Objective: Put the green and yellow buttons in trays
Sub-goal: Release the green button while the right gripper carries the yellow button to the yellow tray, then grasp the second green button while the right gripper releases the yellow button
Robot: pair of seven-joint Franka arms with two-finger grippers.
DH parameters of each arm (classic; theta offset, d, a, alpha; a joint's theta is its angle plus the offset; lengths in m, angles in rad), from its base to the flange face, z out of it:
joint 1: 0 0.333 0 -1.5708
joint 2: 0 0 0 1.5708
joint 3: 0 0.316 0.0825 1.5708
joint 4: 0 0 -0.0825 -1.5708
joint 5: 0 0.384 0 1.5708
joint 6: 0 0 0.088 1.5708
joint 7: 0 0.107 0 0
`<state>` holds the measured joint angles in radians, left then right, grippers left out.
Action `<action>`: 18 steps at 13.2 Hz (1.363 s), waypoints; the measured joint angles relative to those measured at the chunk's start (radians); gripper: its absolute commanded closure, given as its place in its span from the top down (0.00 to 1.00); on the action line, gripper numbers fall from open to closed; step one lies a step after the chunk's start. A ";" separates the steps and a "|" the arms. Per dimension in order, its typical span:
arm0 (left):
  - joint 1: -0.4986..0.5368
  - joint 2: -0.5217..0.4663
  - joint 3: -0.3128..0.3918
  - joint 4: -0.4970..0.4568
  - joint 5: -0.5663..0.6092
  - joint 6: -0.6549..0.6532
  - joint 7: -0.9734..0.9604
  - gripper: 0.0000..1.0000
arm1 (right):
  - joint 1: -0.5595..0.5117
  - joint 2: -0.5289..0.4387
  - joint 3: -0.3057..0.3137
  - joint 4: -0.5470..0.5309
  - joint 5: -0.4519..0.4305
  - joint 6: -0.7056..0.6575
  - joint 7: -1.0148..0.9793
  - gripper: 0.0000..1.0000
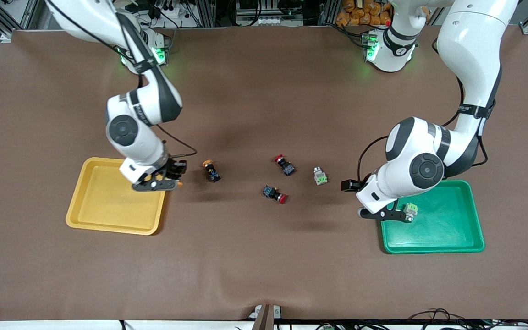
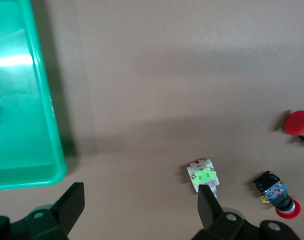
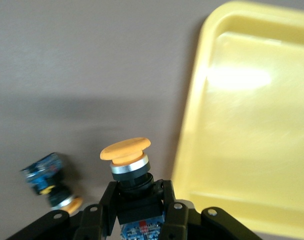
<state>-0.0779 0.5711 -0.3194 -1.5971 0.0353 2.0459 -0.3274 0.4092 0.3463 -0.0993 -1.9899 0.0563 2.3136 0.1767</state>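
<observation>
Green button [image 1: 411, 209] in green tray [image 1: 447, 238] (near corner).

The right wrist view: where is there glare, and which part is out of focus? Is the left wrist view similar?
Right wrist view: a bright glare patch lies on the yellow tray; the yellow button in the right gripper is sharp, and the second yellow button on the table looks blurred. Left wrist view: a milder glare streak sits on the green tray, and the whole picture is slightly soft.
</observation>
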 measured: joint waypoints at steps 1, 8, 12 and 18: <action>-0.017 0.005 -0.001 -0.011 0.000 0.016 -0.035 1.00 | -0.036 0.001 -0.002 0.003 0.000 -0.008 -0.063 0.00; -0.121 0.084 0.000 -0.042 0.000 0.139 -0.143 1.00 | -0.264 0.015 -0.004 0.005 0.002 -0.046 -0.415 0.00; -0.161 0.120 0.004 -0.088 0.000 0.243 -0.200 1.00 | -0.281 0.103 -0.001 0.003 0.010 0.086 -0.462 0.00; -0.159 0.146 0.044 -0.137 0.006 0.330 -0.209 1.00 | -0.288 0.192 0.001 0.007 0.038 0.180 -0.524 0.88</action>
<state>-0.2373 0.7171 -0.2755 -1.7344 0.0409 2.3761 -0.5364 0.1210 0.5385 -0.0981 -1.9830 0.0940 2.4936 -0.3471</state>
